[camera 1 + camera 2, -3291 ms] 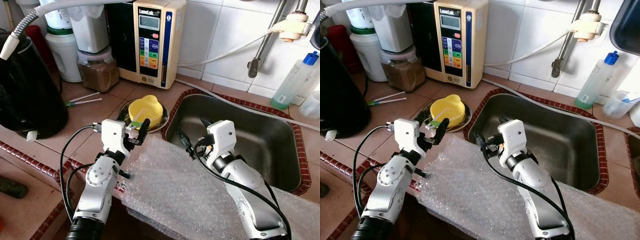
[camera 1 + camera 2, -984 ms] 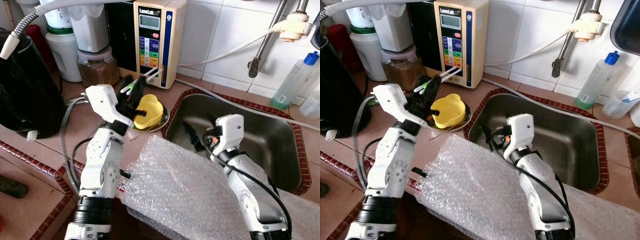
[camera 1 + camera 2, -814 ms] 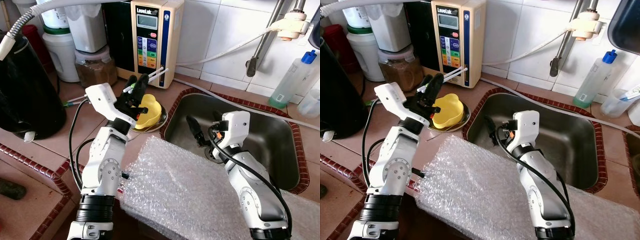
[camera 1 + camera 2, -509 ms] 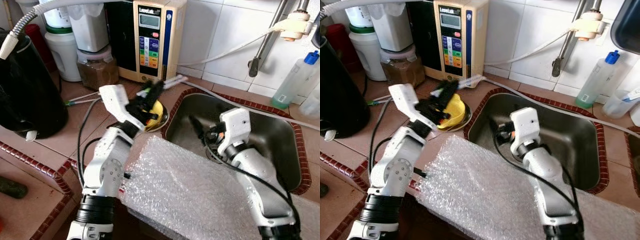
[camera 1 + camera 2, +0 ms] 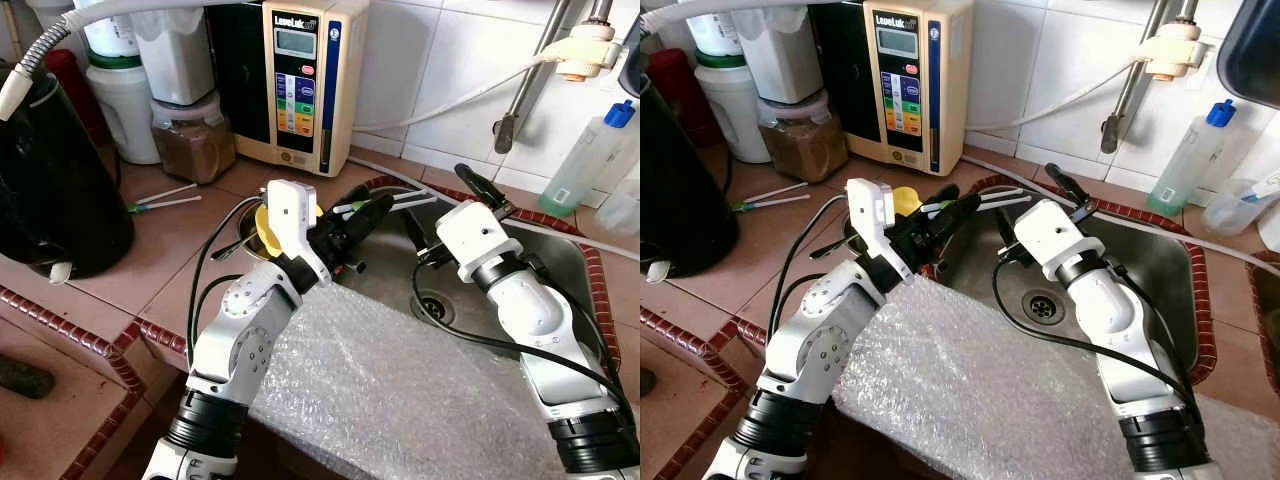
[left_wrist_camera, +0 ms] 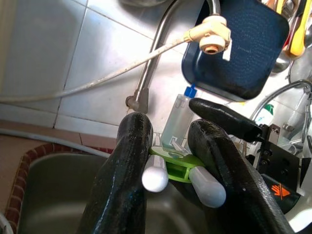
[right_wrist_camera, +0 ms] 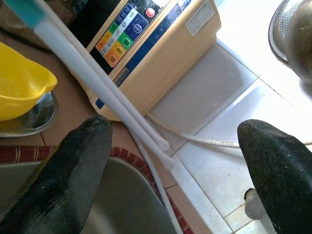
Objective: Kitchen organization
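Reaching over the near-left corner of the sink [image 5: 590, 290], the left gripper [image 5: 362, 218] is closed on a pair of white chopsticks [image 5: 395, 201] joined by a green clip [image 6: 176, 164]; the sticks are held out over the basin toward the right gripper [image 5: 462, 190], whose fingers [image 7: 80, 168] are spread wide, with the stick tips seen between them but untouched; a yellow bowl [image 5: 262, 224] is seen behind the left arm; bubble wrap [image 5: 400, 390] is draped over the counter's front edge.
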Tool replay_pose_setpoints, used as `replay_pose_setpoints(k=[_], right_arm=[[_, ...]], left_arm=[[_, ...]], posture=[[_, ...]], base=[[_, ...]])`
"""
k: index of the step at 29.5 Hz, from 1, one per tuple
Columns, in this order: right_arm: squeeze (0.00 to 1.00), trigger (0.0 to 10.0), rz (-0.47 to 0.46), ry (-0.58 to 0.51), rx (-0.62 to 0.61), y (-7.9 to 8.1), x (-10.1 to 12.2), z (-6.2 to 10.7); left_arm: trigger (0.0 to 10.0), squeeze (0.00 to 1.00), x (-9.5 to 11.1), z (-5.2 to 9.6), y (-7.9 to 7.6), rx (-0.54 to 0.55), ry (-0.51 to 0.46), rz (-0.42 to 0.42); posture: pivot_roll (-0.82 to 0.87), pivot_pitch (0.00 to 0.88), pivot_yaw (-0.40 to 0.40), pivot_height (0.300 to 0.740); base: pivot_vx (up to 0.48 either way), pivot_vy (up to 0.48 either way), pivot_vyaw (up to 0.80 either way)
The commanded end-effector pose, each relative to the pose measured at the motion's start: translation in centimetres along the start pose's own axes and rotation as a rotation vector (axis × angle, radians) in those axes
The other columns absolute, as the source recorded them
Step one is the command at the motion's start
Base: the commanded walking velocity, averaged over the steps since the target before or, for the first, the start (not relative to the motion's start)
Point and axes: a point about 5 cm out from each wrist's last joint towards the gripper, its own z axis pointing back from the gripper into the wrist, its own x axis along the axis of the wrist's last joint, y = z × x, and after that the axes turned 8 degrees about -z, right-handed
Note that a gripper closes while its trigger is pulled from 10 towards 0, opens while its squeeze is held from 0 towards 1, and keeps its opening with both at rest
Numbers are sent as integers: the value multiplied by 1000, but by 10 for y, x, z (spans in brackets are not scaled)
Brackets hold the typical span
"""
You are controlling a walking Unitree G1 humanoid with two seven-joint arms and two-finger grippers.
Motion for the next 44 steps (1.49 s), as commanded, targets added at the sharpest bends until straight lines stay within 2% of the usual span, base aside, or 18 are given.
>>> replay_pose_setpoints(k=[1,2,4,9,12,16,24,30,39,43,44], right_arm=[[0,3176,13,-18,7,1,2,-2],[0,0,9,-26,19,4,4,-2],[0,0,44,-39,45,8,5,-2],[0,0,129,-48,162,31,2,-2],[0,0,142,-41,177,34,1,-3],[0,0,224,-18,202,39,-5,-4],[0,0,335,54,147,29,-19,-6],[0,0,354,65,126,26,-20,-7],[0,0,365,77,116,24,-24,-5],[0,0,359,80,112,23,-24,-4],[0,0,358,81,112,23,-25,-4]], left_arm=[[0,0,-1,-1,-5,-27,10,-10],[0,0,-1,-1,-5,-27,11,-10],[0,0,-2,-1,-5,-27,17,-19],[0,0,-4,-2,-8,-46,37,-34],[0,0,-5,-2,-9,-54,45,-46],[0,0,-6,-2,-10,-59,51,-52],[0,0,-8,0,-12,-69,63,-72],[0,0,-9,0,-13,-76,73,-74],[0,0,-13,1,-10,-64,98,-147],[0,0,-15,1,-11,-68,102,-146],[392,0,-15,1,-11,-67,104,-150]], posture=[[-4,0,-18,740],[-4,0,-18,740],[-2,0,-18,740],[-1,0,-19,740],[1,0,-19,740],[4,0,-19,740],[7,0,-19,740],[6,0,-20,740],[-1,0,-17,740],[-2,0,-16,740],[-2,0,-16,740]], base=[[0,0,0],[0,0,0],[0,0,0],[0,0,0],[0,0,0],[0,0,0],[0,0,0],[0,0,0],[0,0,0],[0,0,0],[0,0,0]])
